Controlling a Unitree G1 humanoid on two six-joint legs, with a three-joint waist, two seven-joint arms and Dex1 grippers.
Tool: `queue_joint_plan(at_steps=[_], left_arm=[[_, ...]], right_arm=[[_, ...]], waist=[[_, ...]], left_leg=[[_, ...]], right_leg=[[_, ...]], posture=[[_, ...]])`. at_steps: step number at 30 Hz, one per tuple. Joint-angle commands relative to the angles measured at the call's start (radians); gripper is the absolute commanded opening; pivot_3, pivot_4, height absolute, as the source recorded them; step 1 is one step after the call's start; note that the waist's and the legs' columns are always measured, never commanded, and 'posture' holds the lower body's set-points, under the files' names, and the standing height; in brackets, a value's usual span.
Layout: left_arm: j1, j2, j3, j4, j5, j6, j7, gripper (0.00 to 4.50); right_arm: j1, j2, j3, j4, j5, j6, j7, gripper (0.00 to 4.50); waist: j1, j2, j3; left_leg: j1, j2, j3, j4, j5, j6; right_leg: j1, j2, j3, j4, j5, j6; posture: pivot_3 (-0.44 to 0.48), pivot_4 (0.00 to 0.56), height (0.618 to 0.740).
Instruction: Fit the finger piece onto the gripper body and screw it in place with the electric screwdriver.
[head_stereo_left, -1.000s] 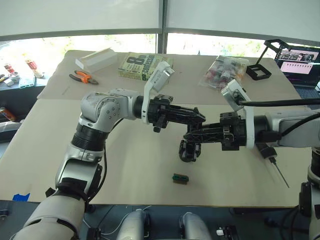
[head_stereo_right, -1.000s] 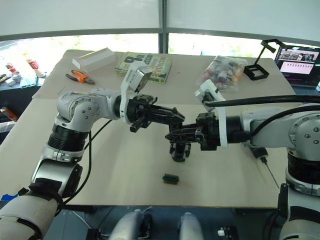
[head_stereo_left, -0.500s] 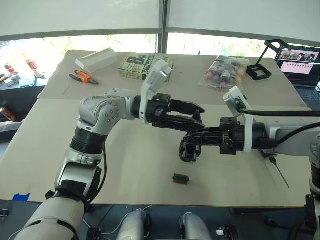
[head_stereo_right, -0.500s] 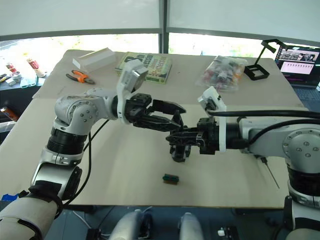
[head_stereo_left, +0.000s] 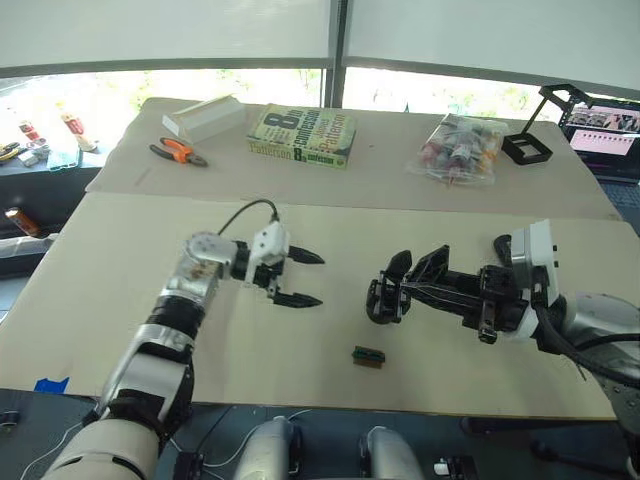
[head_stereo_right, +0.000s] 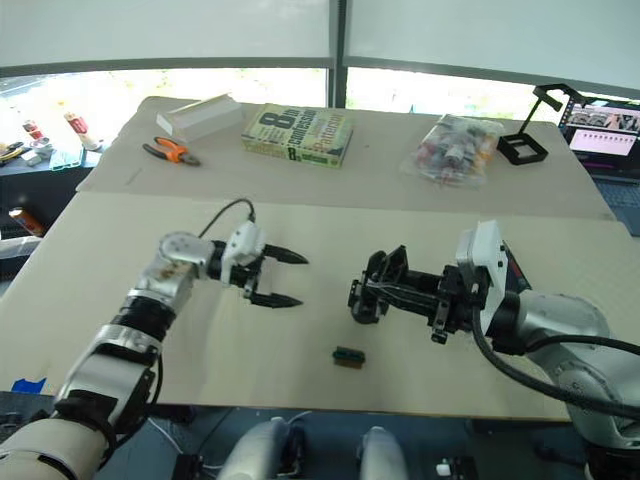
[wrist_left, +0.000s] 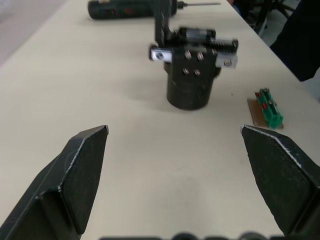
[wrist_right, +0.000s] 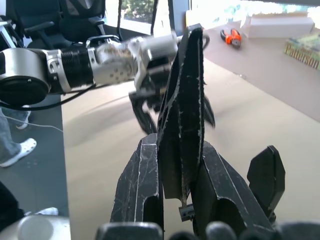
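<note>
Desk (head_stereo_left: 120, 260) covered in beige sheet carries everything. At its far side lie a book (head_stereo_left: 303, 134), a white box (head_stereo_left: 204, 117), a bag of small parts (head_stereo_left: 460, 149), a black stand (head_stereo_left: 540, 128) and orange-handled pliers (head_stereo_left: 178, 152), all well apart from the work area.

Left gripper (head_stereo_left: 304, 279) hovers low over the middle of the desk, its two fingers spread wide with nothing between them; the left wrist view looks between those fingers (wrist_left: 82, 170) straight at the gripper body.

Right gripper (head_stereo_left: 405, 283) reaches in from the right, its fingers clamped on the finger piece (wrist_right: 183, 105), the flat black wedge standing between them with its tip pointing up, away from the desk.

Gripper body (wrist_left: 192, 67) stands upright on the desk just beside the right gripper's tips, a dark cylinder topped by a metal plate with screws.

Electric screwdriver (wrist_left: 131, 8) lies flat on the desk behind the gripper body, as seen from the left wrist.

Green-topped block (head_stereo_left: 368, 356) sits on the desk near the front edge, close to the gripper body but apart from it.
</note>
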Motion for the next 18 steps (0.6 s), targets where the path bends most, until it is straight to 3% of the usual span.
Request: queue_joint_plan(at_steps=[1, 9, 18], left_arm=[[0.011, -0.067, -0.018, -0.022, 0.031, 0.001, 0.062, 4.50], [0.017, -0.212, -0.073, -0.030, 0.098, 0.035, 0.140, 4.50], [0.015, -0.312, -0.114, -0.005, 0.156, 0.042, 0.209, 4.50]], right_arm=[[0.011, -0.003, -0.023, -0.027, -0.027, -0.057, 0.032, 0.38], [0.020, 0.000, -0.018, -0.027, -0.041, -0.068, 0.041, 0.38], [0.009, 0.025, 0.012, -0.029, -0.074, -0.078, 0.036, 0.38]], waist=[[0.002, 0.000, 0.000], [0.004, 0.000, 0.000], [0.006, 0.000, 0.000]], left_leg=[[0.000, 0.000, 0.000, 0.001, -0.001, 0.001], [0.000, 0.000, 0.000, 0.002, -0.001, 0.002], [0.000, 0.000, 0.000, 0.002, -0.002, 0.004]], right_leg=[[0.000, 0.000, 0.000, 0.000, 0.000, 0.001], [0.000, -0.001, 0.000, 0.000, 0.001, 0.001], [0.000, -0.002, 0.001, 0.000, 0.001, 0.001]], posture=[[0.000, 0.150, 0.740], [0.000, 0.150, 0.740], [0.000, 0.150, 0.740]])
